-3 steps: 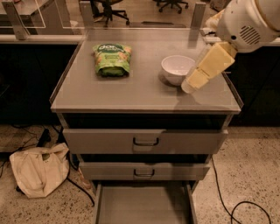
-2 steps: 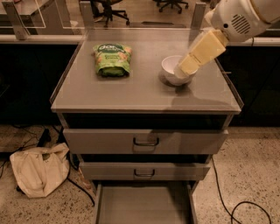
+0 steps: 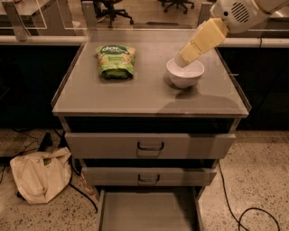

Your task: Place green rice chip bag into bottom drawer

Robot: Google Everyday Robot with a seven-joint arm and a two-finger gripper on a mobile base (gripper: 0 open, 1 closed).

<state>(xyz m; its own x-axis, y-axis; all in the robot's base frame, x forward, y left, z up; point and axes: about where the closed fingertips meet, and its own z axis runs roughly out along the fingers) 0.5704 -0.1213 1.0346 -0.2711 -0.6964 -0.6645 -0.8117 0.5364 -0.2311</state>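
Observation:
The green rice chip bag (image 3: 116, 61) lies flat on the back left of the grey cabinet top (image 3: 135, 97). My gripper (image 3: 182, 59), cream-coloured on a white arm, reaches in from the upper right. Its tip hangs over the back rim of the white bowl (image 3: 185, 74), well to the right of the bag and apart from it. The bottom drawer (image 3: 146, 211) is pulled open at the foot of the cabinet, and its flat grey floor shows bare.
The two upper drawers (image 3: 150, 145) with dark loop handles are shut. A beige cloth sack (image 3: 40, 173) lies on the floor to the left of the cabinet. Black cables (image 3: 246, 212) run over the floor on the right. Office chairs (image 3: 110, 9) stand behind.
My arm has swung left and back, from the right of the bowl to over its back rim. The bag, bowl and drawers have not moved.

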